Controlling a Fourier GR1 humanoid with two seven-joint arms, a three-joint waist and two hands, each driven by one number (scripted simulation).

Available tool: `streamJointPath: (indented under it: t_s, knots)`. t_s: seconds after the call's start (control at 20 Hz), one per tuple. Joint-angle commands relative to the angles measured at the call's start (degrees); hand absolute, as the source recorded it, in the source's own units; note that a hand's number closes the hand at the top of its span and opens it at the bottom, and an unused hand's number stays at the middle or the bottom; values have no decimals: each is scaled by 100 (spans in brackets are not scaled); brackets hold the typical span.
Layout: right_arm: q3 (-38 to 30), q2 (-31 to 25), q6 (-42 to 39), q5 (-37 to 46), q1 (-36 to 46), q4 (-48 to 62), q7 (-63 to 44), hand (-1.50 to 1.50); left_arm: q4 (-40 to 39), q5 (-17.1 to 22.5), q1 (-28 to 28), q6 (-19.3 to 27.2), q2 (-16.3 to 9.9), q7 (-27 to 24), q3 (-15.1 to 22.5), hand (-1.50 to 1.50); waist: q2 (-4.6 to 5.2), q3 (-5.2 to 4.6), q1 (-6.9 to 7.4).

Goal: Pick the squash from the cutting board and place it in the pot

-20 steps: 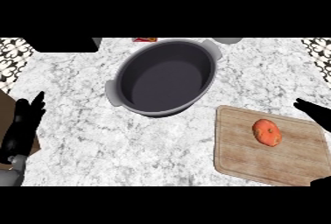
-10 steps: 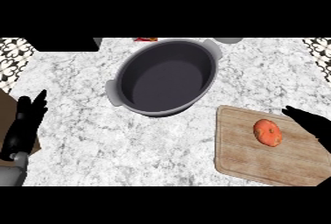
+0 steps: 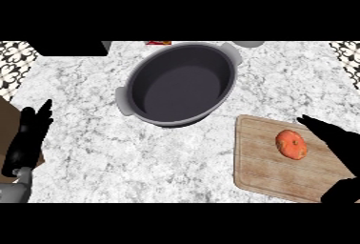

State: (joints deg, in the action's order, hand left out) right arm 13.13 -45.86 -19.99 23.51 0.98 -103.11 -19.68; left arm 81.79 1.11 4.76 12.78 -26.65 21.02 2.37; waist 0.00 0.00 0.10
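The right hand (image 3: 332, 138) hovers with straight fingers at three o'clock of the squash (image 3: 291, 144), which lies on the cutting board (image 3: 264, 164); it looks firm, light, round, best grasped across its middle

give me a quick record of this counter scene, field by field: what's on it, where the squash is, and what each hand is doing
surface: grey-white marbled counter
pot: large dark grey oval pot with side handles, nothing visible inside, upper middle
board: light wooden cutting board, lower right
squash: small round orange squash lying on the board, untouched
right hand: black right hand over the board's right side, fingers straight, close beside the squash, holding nothing
left hand: black left hand at the left edge, open, resting
task state: squash not yet picked
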Motion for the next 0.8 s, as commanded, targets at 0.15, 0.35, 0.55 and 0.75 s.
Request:
streamJointPath:
  t_s: [0.15, 0.35, 0.55, 0.75]
  knots:
    - [140, 911, 136, 972, 355, 1038, 527, -150, 92, -208, -74, -269, 98, -21, -285, 0, 2, 1, 11]
    - [-170, 1001, -57, 1166, 303, 1133, 778, -150, -151, -530, 171, -98, 481, -5, -284, 0, 0, 0, -15]
    - [-256, 1256, -8, 1594, 509, 1431, 743, -150, -70, -460, -115, -390, 391, -181, -570, 0, 0, -1, -5]
    - [-373, 1418, -147, 1825, 432, 1536, 776, -150, -246, -654, 176, -453, 577, -71, -552, 0, 0, -1, -22]
